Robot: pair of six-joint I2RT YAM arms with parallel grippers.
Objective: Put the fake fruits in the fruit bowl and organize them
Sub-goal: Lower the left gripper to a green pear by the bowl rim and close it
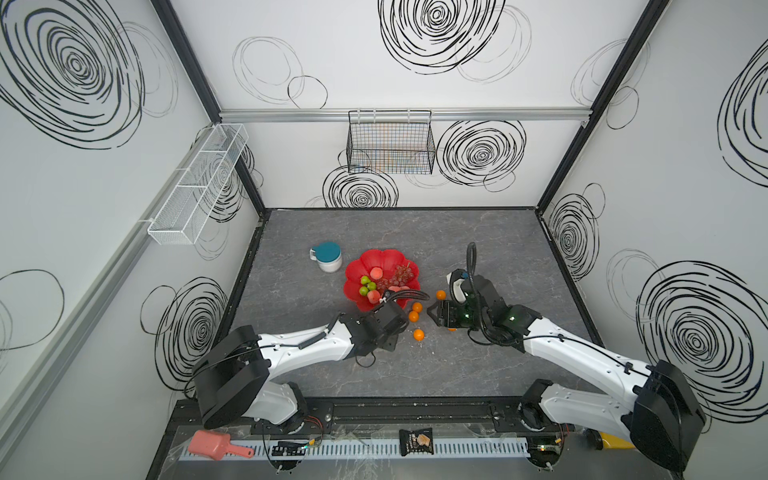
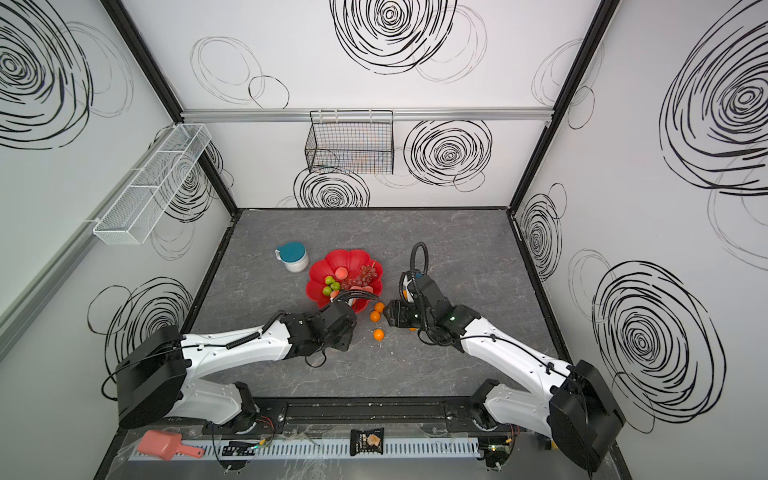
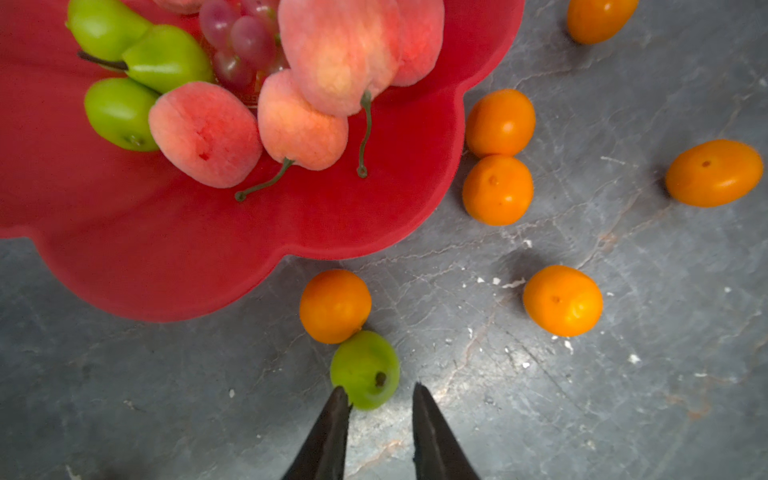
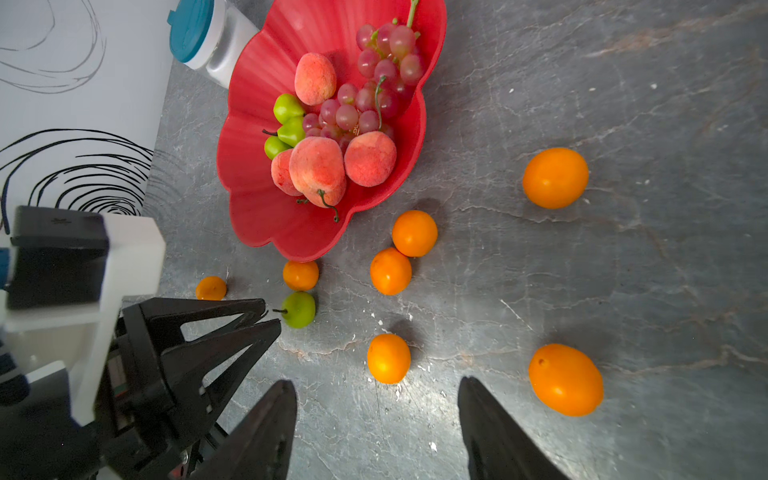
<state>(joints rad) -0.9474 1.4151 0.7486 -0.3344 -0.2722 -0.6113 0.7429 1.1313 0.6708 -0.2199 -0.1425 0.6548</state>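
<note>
A white mug with a teal lid [image 1: 326,257] stands furthest left on the grey counter [image 1: 478,249], just beside the far rim of the red fruit bowl [image 1: 353,291]. The bowl sits left of the counter's middle. It holds three green pears [image 4: 291,131], five peaches [image 4: 318,170] and the grape bunch [image 4: 374,91], with the grapes on its right side.

The left gripper [image 4: 271,316] hangs at the bowl's near edge. Its fingers [image 3: 332,428] stand a narrow gap apart and hold nothing. Their tips are right at a loose pear [image 3: 365,370] lying on the counter, and one tip hovers by its edge. That pear touches an orange [image 3: 335,305] just beside the bowl's rim.

Further right, five more oranges lie scattered on the counter outside the bowl, including a touching pair [image 1: 417,307] close to the rim. The right gripper [image 4: 379,382] hovers well above them. Its fingers [image 4: 490,428] are spread wide and empty, with a single orange [image 4: 388,357] just ahead of the gap.
</note>
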